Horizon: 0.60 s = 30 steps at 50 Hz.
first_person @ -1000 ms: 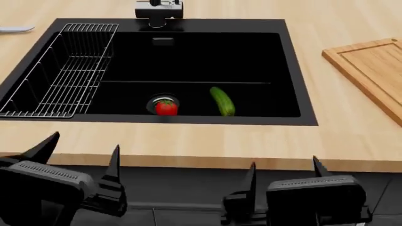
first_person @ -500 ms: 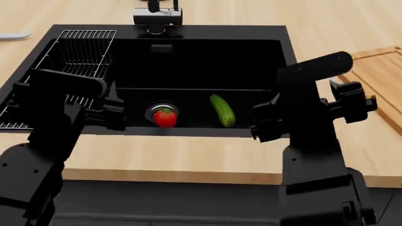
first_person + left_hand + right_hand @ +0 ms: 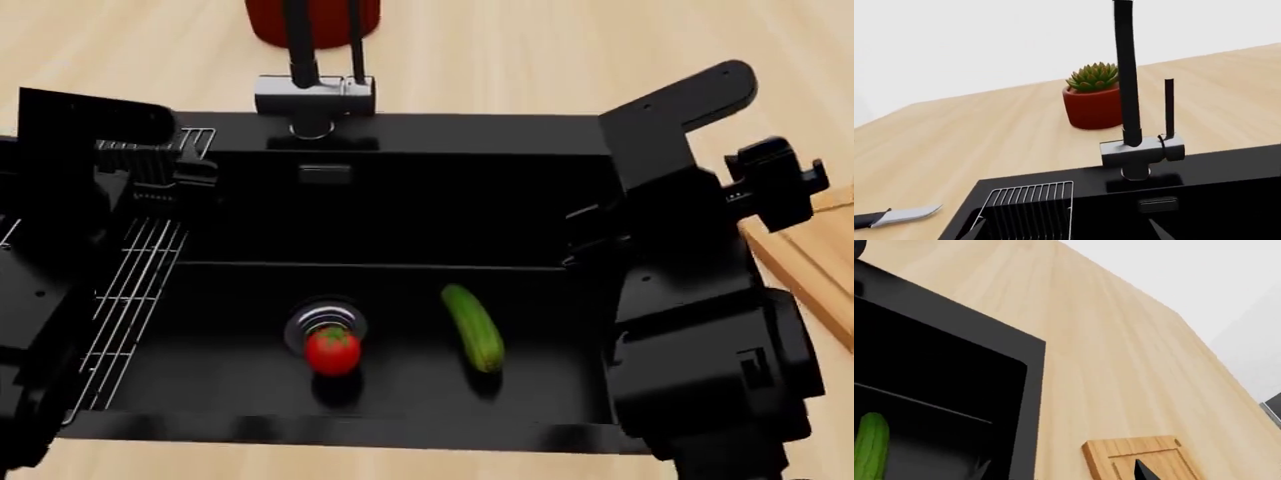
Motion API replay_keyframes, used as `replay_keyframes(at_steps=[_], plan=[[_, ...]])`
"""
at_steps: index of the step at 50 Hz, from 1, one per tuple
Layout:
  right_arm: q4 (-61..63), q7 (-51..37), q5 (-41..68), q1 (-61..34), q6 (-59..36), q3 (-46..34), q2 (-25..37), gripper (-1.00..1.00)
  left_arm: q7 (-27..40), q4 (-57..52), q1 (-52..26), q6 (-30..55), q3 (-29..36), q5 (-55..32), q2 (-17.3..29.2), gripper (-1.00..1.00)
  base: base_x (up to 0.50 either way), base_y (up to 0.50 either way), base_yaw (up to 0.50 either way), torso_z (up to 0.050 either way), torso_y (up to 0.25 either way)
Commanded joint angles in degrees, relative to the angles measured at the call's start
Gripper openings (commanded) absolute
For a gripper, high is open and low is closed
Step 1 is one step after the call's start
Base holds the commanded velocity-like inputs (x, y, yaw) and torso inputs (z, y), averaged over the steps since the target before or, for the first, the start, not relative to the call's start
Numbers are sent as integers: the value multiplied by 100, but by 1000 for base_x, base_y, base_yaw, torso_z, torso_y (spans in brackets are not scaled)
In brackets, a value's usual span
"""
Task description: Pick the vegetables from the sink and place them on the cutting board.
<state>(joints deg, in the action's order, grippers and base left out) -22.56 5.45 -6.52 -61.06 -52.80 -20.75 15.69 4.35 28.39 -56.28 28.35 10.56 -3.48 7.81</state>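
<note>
A small red tomato (image 3: 332, 351) with a green stem top lies in the black sink (image 3: 441, 140), next to the silver drain (image 3: 324, 318). A dark-green cucumber (image 3: 474, 328) lies to its right; its end also shows in the right wrist view (image 3: 871, 445). The wooden cutting board (image 3: 805, 272) peeks out at the right edge, behind my right arm, and shows in the right wrist view (image 3: 1137, 455). My left gripper (image 3: 1067, 233) is open and empty above the sink's back left. My right gripper (image 3: 1062, 472) is open and empty over the sink's right rim (image 3: 1024, 405).
A black faucet (image 3: 314, 95) stands at the sink's back rim, with a red pot (image 3: 1093, 105) holding a succulent behind it. A wire rack (image 3: 134, 290) fills the sink's left side. A knife (image 3: 901, 216) lies on the counter left of the sink.
Both arms have risen and reached forward over the sink's sides. The head view has moved closer and looks down into the basin. The tomato and cucumber have not moved.
</note>
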Motion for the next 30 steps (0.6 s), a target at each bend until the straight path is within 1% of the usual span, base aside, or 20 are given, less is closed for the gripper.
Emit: replay_keyframes(at_steps=[1,4,14,17,20,21,23,24,25,26,27,28,29,30], plan=[[-990,241,-157,-425,-67,-486,99,100,58,449,-178,-70,145,113,88,100,500,0,0,0,0],[-1318,297,-182,-492,120,-639,24,100,44,524,-171,-125,193,132,101,100,500,0,0,0,0],[-658,433,-160,-411,-226,-632,127,100,14,342,-95,12,218,98,172,100,500,0,0,0,2],[-114,768,-175,-426,-516,-845,276,100,-74,326,-124,55,312,132,226,100,500,0,0,0,0],[731,1408,-97,-320,-807,-1223,591,100,-290,62,-73,152,409,117,350,100,500,0,0,0,3],[1120,1729,92,-260,-938,-1195,683,100,-693,-198,34,231,578,41,460,100,500,0,0,0,0],[1731,2383,182,-241,-1279,-1735,1015,100,-1411,-717,230,502,993,-26,709,100,0,0,0,0,0],[2292,2822,285,-177,-1460,-2073,1286,100,-1861,-1045,319,715,1211,-113,886,100,0,0,0,0,0],[2624,3048,333,-160,-1573,-2253,1447,100,-2027,-1097,371,583,1434,-1,1019,100,0,0,0,0,0],[2944,3233,364,-161,-1665,-2411,1602,100,-2189,-1273,451,498,1521,2,1156,100,0,0,0,0,0],[3300,3389,378,-181,-1791,-2567,1739,100,-2317,-1458,486,598,1519,-71,1230,100,0,0,0,0,0],[3372,3417,380,-189,-1828,-2595,1764,100,-2441,-1600,526,605,1534,-126,1303,100,0,0,0,0,0],[3854,3678,454,-276,-2017,-2751,1938,100,-2747,-2064,602,1025,1574,-302,1492,100,0,0,0,0,0],[3970,3740,451,-332,-2108,-2815,1990,100,-2835,-2274,630,1263,1591,-360,1567,100,0,0,0,0,0]])
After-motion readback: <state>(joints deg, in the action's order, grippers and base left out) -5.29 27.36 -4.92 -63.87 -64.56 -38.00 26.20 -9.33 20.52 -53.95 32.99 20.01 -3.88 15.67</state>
